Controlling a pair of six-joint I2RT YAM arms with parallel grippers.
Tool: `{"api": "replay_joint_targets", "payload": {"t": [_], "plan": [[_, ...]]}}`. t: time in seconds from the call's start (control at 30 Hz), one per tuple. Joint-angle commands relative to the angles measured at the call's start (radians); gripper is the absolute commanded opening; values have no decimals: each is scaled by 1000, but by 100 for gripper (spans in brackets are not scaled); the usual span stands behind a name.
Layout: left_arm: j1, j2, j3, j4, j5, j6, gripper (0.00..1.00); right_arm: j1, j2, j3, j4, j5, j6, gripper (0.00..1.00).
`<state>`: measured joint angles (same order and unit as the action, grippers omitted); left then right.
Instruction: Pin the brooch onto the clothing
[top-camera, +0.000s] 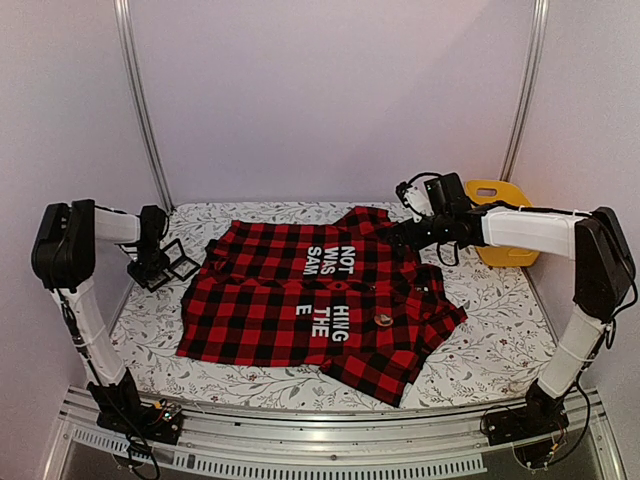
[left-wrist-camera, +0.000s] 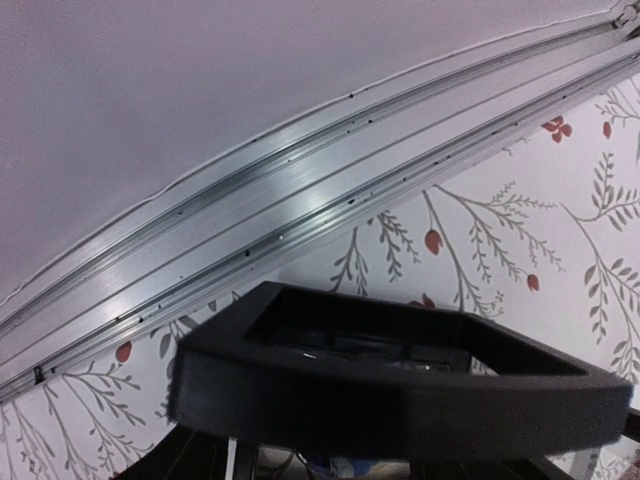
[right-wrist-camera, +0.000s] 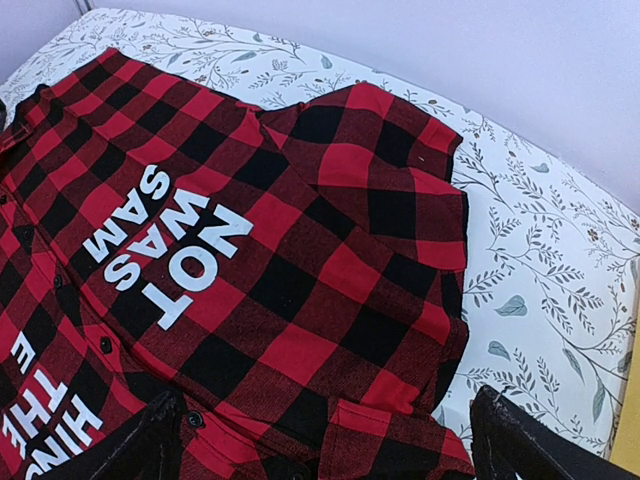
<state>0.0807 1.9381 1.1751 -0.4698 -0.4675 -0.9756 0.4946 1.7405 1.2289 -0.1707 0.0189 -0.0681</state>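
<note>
The checked shirt (top-camera: 290, 300) lies spread flat in the middle of the surface (top-camera: 500, 340), lettered side up; a small round dark piece, which I take to be the brooch (top-camera: 384, 320), sits on the shirt just right of the word "HING", and whether it is fastened or only resting there cannot be told; the right fingers (right-wrist-camera: 530, 440) hang wide apart and empty over the shirt's far right corner, well apart from the brooch; the left fingers (left-wrist-camera: 400, 395) stand part-way apart, holding nothing, just off the shirt's left edge and aimed toward the metal rail (left-wrist-camera: 300, 200). The likely trouble is the cloth itself; a finger pressing down could bunch or drag the flannel and slide or tip the brooch; a pinch might take fabric with it; the piece is small and low, so a grasp could slip. A yellow thing (top-camera: 500, 235) lies beyond the shirt's right side, behind the right arm; nothing lies between the fingers and the brooch but folded cloth.
</note>
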Motion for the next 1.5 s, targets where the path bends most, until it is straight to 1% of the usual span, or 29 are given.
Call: {"api": "replay_joint_targets", "payload": {"t": [0.0,0.13,0.3,0.33,0.47,0.7,0.87,0.9,0.93,1.0,1.2,1.33,1.47], "plan": [[3,24,-9,-20,9,-13,60,-2,-32,-13,19,-3,-11,99],[-4,21,-1,-28,1,-12,60,-3,-27,-13,17,-6,-13,99],[-42,-17,10,-31,-70,14,60,-3,-21,-11,17,-7,-16,99],[-45,-22,9,-22,-74,25,59,-3,-19,-11,17,-6,-16,99],[-39,-10,8,-8,-53,31,49,-3,-10,-8,13,0,-20,99],[-37,34,29,-12,-12,31,47,-2,-8,-8,11,6,-28,99],[-36,28,26,-10,-5,28,39,-3,-5,-7,11,5,-30,99],[-36,23,24,-8,-5,26,37,-4,-5,-8,10,6,-31,99],[-37,14,19,-6,-5,24,33,-3,-3,-7,11,6,-30,99],[-36,2,6,3,-3,25,29,-3,-2,-8,11,6,-31,99],[-36,-22,-12,7,-2,25,22,-3,1,-6,10,4,-32,99],[-36,-35,-28,16,1,21,12,-3,1,-6,11,6,-32,99],[-36,-40,-32,17,17,22,10,-3,1,-6,10,4,-33,99]]}}
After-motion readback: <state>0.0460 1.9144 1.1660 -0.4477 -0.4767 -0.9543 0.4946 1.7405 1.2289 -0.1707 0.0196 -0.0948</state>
